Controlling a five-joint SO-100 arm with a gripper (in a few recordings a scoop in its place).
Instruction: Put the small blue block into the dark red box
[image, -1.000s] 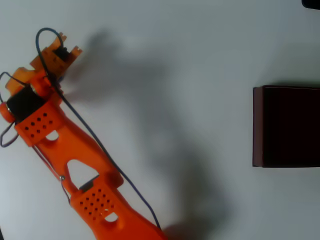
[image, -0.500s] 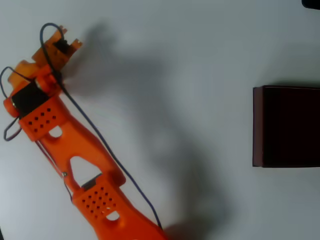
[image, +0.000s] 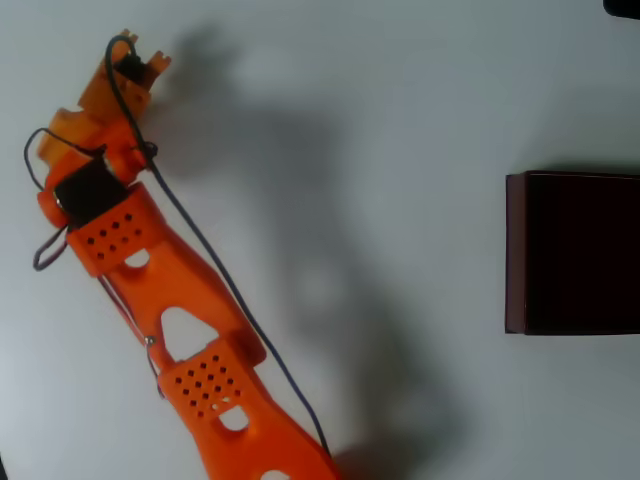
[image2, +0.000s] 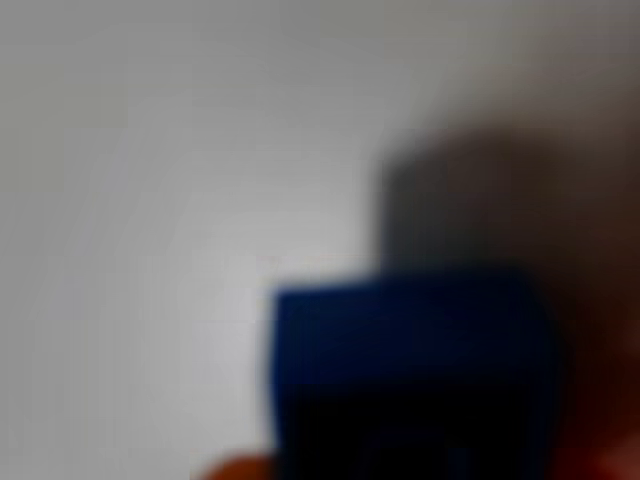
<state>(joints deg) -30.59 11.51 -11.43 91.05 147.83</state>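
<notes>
In the wrist view the small blue block (image2: 410, 370) is a close, blurred blue shape at the bottom centre. Orange finger parts touch its lower left and right sides, and its shadow falls on the white table behind it. In the overhead view my orange gripper (image: 135, 65) is at the top left, and the arm covers the block. The gripper looks shut on the block. The dark red box (image: 575, 255), with maroon walls and a nearly black inside, stands at the right edge, far from the gripper.
The orange arm (image: 170, 300) runs from the bottom edge up to the top left, with a black cable along it. White table (image: 380, 120) lies between the arm and the box, crossed by the arm's broad shadow.
In the overhead view the arm has swung upward and slightly right, carrying the gripper toward the top edge. The box has not moved.
</notes>
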